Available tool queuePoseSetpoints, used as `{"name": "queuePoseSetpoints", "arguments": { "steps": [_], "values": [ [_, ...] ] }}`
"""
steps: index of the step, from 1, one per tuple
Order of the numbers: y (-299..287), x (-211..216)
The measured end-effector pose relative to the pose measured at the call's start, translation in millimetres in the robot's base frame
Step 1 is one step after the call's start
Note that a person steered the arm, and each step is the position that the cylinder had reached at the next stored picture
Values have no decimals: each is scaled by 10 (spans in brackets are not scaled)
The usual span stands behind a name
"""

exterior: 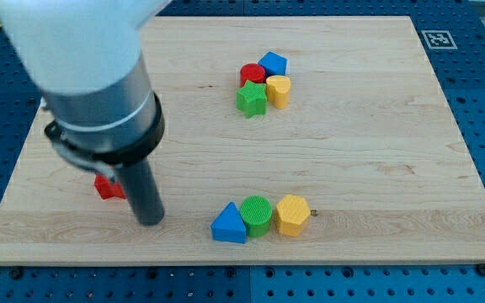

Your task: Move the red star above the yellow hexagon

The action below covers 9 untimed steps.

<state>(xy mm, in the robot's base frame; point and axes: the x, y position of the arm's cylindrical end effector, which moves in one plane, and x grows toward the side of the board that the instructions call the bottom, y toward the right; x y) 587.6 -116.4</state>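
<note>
- No claw is fitted, so no spread or pinched state can be reported; the arm ends in a dark rod whose lower end, my tip (148,220), is seen resting on the pale wooden board (377,143) near the view's bottom left.
- The red star-shaped block (106,187) is found just to the view's left of the rod, largely hidden behind it; whether the tip is touching it cannot be told.
- The yellow hexagonal block (292,215) is placed near the view's bottom centre, touching a green ribbed cylinder (257,215), which in turn touches a blue triangular block (229,225).
- A second cluster is seen towards the view's top: a red cylinder (252,73), a blue pentagon-like block (273,62), a green star (252,99) and a small yellow block (279,90) of unclear shape.
- Counted: seven blocks fully visible plus the half-hidden red star, eight in all; two each of red, yellow, blue and green.
- The task is judged barely begun, the star being well apart from the hexagon.
- Risks judged from here: the tip stands on the hexagon side of the star, so a push from this position would drive it away; the star's points may cause it to spin off the rod; a low sweep could disturb the bottom row.
</note>
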Motion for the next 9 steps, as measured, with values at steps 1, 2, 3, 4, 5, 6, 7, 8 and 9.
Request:
{"name": "queuePoseSetpoints", "arguments": {
  "steps": [1, 2, 3, 4, 5, 6, 7, 8, 9],
  "values": [
    [-269, 185],
    [-665, 14],
    [-761, -299],
    [-593, -511],
    [-511, -540],
    [-511, -602],
    [-544, -622],
    [-547, -622],
    [-682, -618]
  ]
}}
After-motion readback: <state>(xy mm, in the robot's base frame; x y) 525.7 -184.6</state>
